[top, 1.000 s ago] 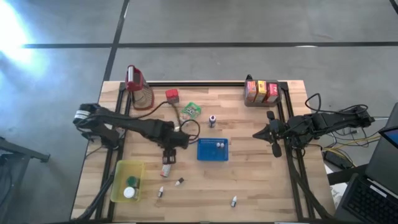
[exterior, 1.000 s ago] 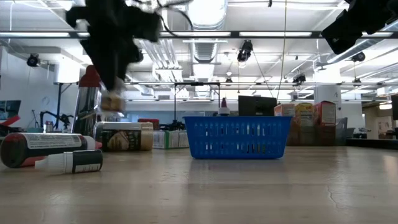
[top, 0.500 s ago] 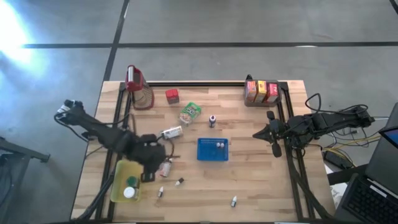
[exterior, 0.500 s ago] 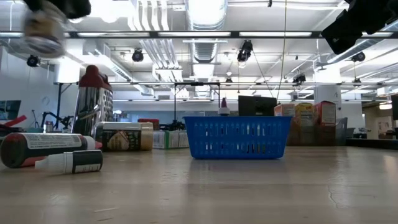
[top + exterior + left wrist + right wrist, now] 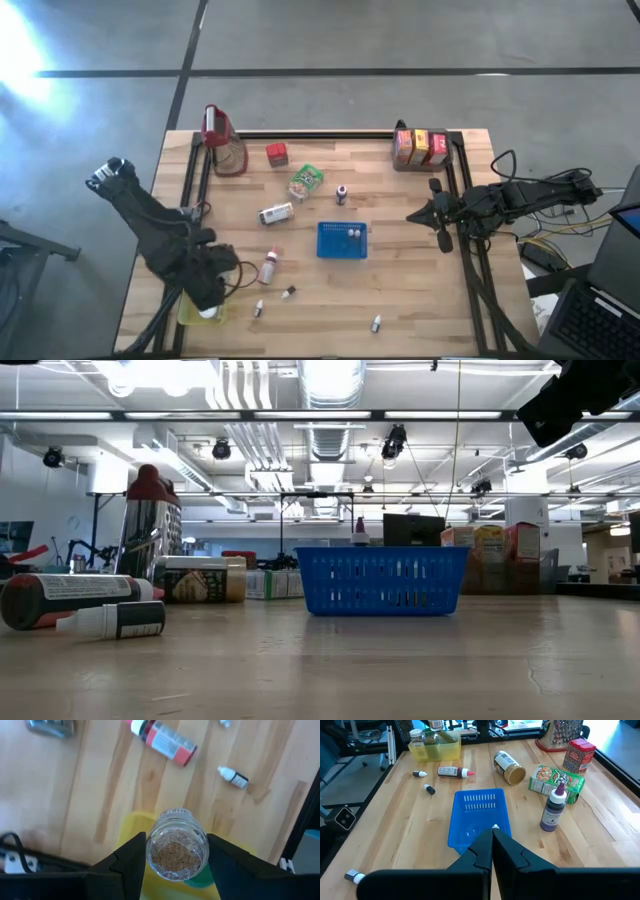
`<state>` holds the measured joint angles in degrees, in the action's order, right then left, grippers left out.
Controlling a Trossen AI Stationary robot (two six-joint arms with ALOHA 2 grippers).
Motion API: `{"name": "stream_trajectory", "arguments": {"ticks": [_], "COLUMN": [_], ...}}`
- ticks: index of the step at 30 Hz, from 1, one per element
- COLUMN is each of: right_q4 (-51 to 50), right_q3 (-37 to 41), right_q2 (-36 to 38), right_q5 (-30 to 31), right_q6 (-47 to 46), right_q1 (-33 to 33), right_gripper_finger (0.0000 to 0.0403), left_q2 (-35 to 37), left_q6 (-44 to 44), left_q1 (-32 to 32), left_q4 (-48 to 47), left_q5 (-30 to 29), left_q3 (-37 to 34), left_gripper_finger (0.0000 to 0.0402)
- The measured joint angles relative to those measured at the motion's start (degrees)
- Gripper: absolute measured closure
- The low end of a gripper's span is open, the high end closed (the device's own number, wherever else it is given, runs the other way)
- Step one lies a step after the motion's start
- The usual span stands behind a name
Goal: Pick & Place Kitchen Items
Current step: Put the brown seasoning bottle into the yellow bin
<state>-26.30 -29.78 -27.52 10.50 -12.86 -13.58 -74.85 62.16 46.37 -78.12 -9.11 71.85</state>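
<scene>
Since a second ago: the left gripper has swung from mid-table to above the yellow bin, jaws clamped on a clear spice jar.
Right gripper: parked at the table's right edge, jaws closed, empty.
Labels: red-capped bottle carries print, probably too small to read.
Surface: butcher-block table; workshop ceiling lights behind.

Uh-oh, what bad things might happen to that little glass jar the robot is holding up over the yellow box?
1. The left tool pinches the clear jar only by its sides, so it might slip and fall.
2. The yellow bin below already holds a green-lidded thing, so the jar might knock it or land crooked.
3. A red-labelled bottle and small dropper bottles lie close by; the arm might bump them as it leaves.
</scene>
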Motion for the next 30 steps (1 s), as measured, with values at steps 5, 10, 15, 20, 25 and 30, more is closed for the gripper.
{"name": "stream_trajectory", "arguments": {"ticks": [5, 10, 15, 20, 25, 30], "right_q4": [0.0, 0.0, 0.0, 0.0, 0.0, 0.0], "right_q3": [0.0, 0.0, 0.0, 0.0, 0.0, 0.0], "right_q2": [-0.01, -0.01, -0.01, -0.01, -0.01, 0.01], "right_q5": [0.02, 0.02, 0.02, 0.01, 0.02, 0.02], "right_q6": [0.0, 0.0, 0.0, 0.0, 0.0, 0.0], "right_q1": [0.02, 0.02, 0.02, 0.02, 0.02, 0.02], "right_gripper_finger": [0.0394, 0.0394, 0.0394, 0.0394, 0.0394, 0.0394], "left_q2": [0.0, 0.0, 0.0, 0.11, 0.13, 0.68], "left_q6": [9.59, 16.16, 18.43, 20.1, 20.0, 20.58], "left_q1": [3.15, 4.08, 3.7, 3.69, 5.34, 8.57], "left_q4": [-2.47, -5.47, -5.95, -6.13, -6.09, -6.13], "left_q5": [-0.78, -2.57, -2.95, -0.79, 1.53, 2.02], "left_q3": [0.0, -0.62, -3.37, -6.43, -7.12, -7.19], "left_gripper_finger": [0.0209, 0.0209, 0.0209, 0.0209, 0.0209, 0.0209]}}
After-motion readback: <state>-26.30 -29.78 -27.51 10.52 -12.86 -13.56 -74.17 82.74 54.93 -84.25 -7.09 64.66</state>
